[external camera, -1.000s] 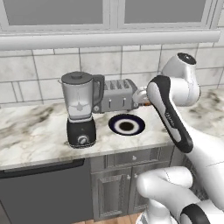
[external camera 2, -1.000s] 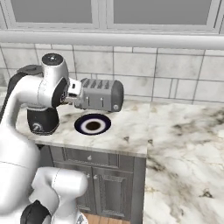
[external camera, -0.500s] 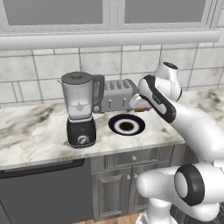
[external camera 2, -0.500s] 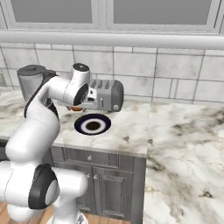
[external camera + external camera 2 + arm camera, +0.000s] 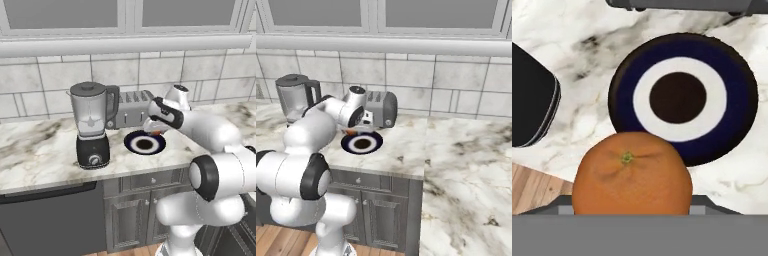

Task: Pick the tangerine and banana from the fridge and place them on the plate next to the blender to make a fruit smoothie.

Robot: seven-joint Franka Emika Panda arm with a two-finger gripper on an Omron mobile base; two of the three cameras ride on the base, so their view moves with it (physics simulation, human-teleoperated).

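Note:
My gripper (image 5: 153, 130) is shut on the tangerine (image 5: 156, 133), a small round orange fruit, and holds it just above the counter at the edge of the plate (image 5: 132, 144). In the hand view the tangerine (image 5: 632, 172) covers the fingertips, and the navy plate (image 5: 623, 100) with its pale ring and dark centre lies just beyond it. From the right base view the tangerine (image 5: 349, 132) hangs over the plate's (image 5: 376, 145) left rim. The blender (image 5: 92, 124) stands left of the plate. The banana and the fridge are out of view.
A silver toaster (image 5: 132, 108) sits against the tiled wall right behind the plate. The blender's black base (image 5: 531, 105) is close to the hand's left. Marble counter (image 5: 456, 150) stretches off to the right, with cabinets below.
The arm has swung down and left from a raised pose, bringing the hand and tangerine low to the plate's edge. Blender, toaster and plate have not moved.

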